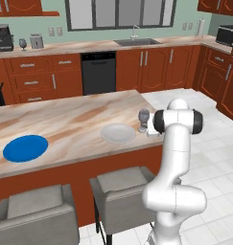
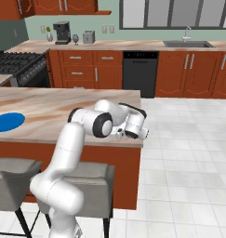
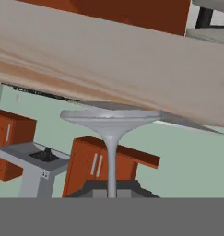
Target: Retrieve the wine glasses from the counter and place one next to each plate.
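We see our gripper [image 1: 147, 125] pinched tight on the stem of a wine glass [image 1: 144, 117], whose foot sits on the bar top [image 1: 70, 124] at about three o'clock from the pale plate [image 1: 118, 133], with the blue plate [image 1: 25, 148] far off at nine o'clock.

— From where is the scene viewed?
— From behind the arm [image 1: 178, 158], left and right, forward and down; the bar [image 1: 65, 119] is shared. The glass foot [image 3: 109, 117] is viewed closely, upside down.
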